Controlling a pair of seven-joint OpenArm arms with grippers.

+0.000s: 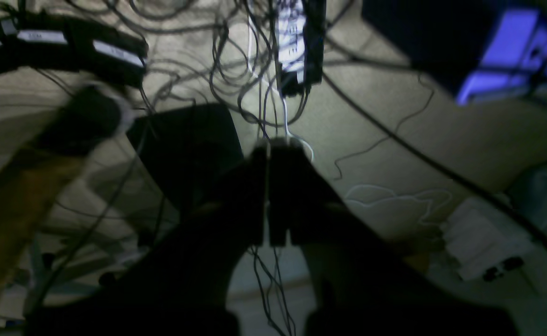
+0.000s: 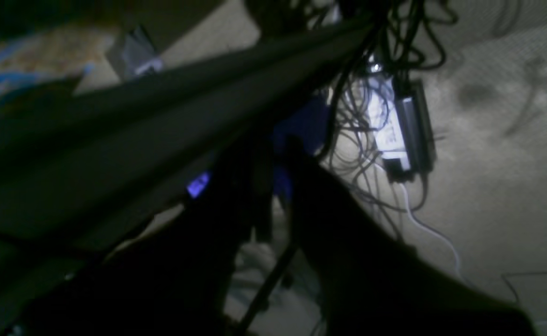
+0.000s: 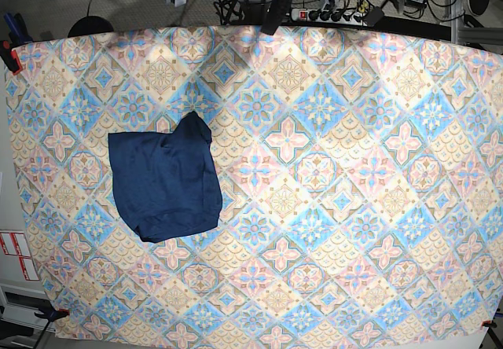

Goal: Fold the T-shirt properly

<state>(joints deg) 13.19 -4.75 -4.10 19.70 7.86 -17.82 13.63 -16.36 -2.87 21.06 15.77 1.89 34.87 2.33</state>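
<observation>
Navy T-shirt (image 3: 163, 180) on patterned cloth (image 3: 354, 207), apart from closed, empty left end effector (image 1: 268, 196).

Both wrist views look dim and blurred to me; the right gripper (image 2: 273, 186) at frame centre is closed.

Dark navy-blue T-shirt (image 3: 165, 180) of soft, matt knit cloth, faintly creased, bench covered by matt printed cloth (image 3: 354, 207) in pastel tile pattern, smooth, black cables (image 1: 395, 135) glossy plastic.
</observation>
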